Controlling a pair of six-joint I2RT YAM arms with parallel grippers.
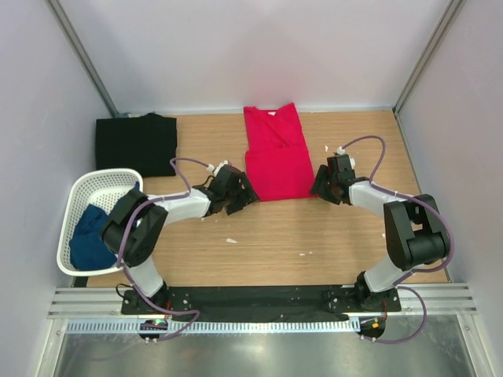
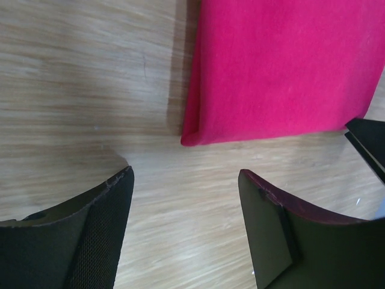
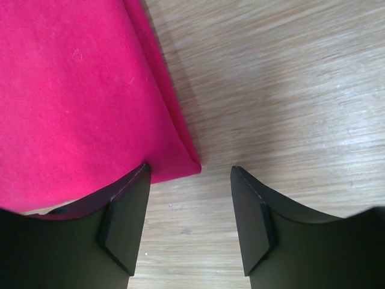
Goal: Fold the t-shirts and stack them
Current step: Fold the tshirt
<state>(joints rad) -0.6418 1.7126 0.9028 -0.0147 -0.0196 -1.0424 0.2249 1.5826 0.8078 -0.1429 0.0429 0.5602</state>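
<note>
Red shirt (image 1: pixel 275 153): lies flat on the tabletop (image 1: pixel 275 243) in the upper middle of the top view. It is folded into a narrow strip, neck toward the far wall and hem toward the arms.
Left tool (image 1: pixel 244 196): low at the hem's left corner. Its fingers (image 2: pixel 108 229) are spread, with only bare wood between them. In its wrist view the red corner sits just past the tips, at upper centre, apart from both.
Right tool (image 1: pixel 318 187): low at the hem's right corner, fingers spread and gripping nothing. In its wrist view the red corner lies just ahead of the gap, and the finger at lower left overlaps the red edge. I cannot tell whether it touches the cloth.
Black shirt (image 1: pixel 136 144): folded square at upper left, well apart from the red one.
Blue shirt (image 1: pixel 89 239): bunched inside the basket.
Basket (image 1: pixel 110 174): white mesh, at the left edge, just below the black shirt.
</note>
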